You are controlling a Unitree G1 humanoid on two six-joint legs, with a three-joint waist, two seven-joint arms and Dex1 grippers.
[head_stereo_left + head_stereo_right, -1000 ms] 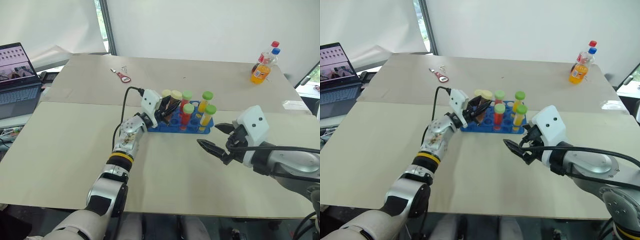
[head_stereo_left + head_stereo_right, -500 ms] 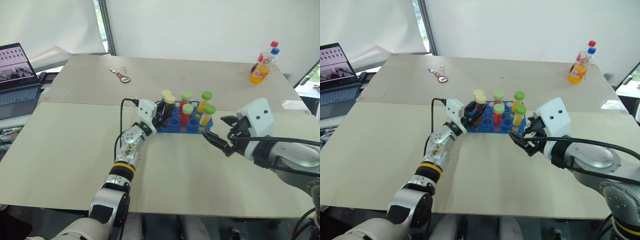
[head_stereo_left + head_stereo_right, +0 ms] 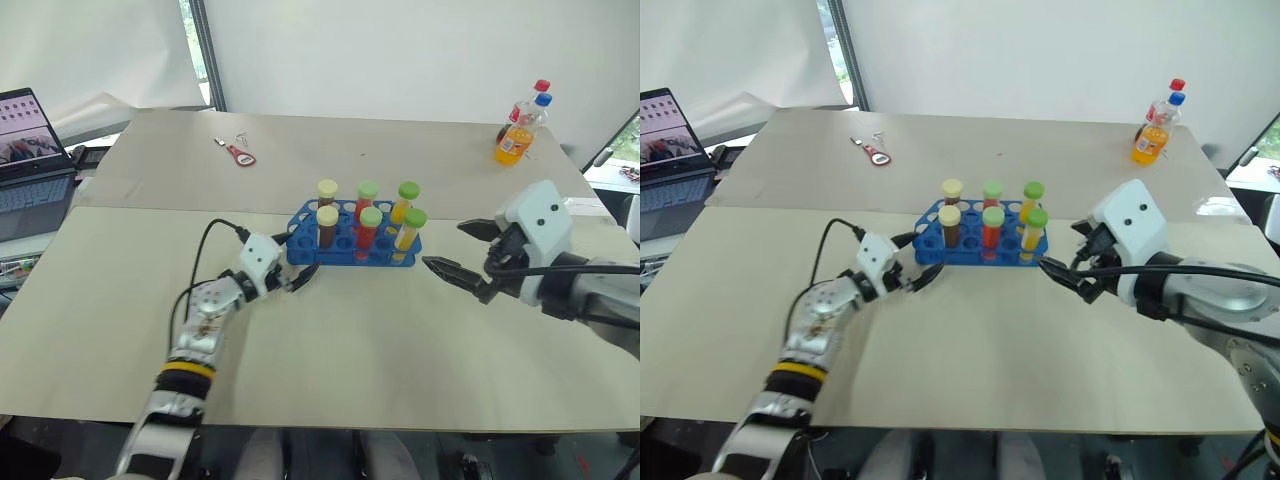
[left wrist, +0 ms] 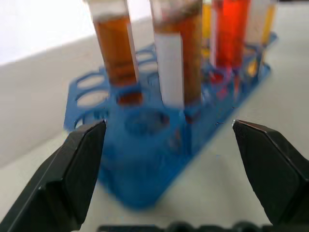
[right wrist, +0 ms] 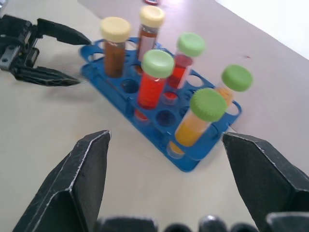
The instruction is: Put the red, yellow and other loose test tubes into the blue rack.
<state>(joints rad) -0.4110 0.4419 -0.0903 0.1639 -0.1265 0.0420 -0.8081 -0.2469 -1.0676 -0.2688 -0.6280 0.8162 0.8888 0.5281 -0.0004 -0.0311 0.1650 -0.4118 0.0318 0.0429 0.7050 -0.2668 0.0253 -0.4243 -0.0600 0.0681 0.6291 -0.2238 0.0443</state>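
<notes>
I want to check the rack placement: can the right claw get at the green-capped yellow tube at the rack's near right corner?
Probably yes. The right claw is open and empty beside the blue rack, and the green-capped yellow tube stands at the corner nearest it, with bare table between them.

No readable text is found; the soda bottle label and laptop screen are too small to be read.

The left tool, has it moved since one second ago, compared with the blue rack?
Yes. The left tool has drawn back from the blue rack toward the robot and to the left. It now sits open just off the rack's near left corner.
</notes>
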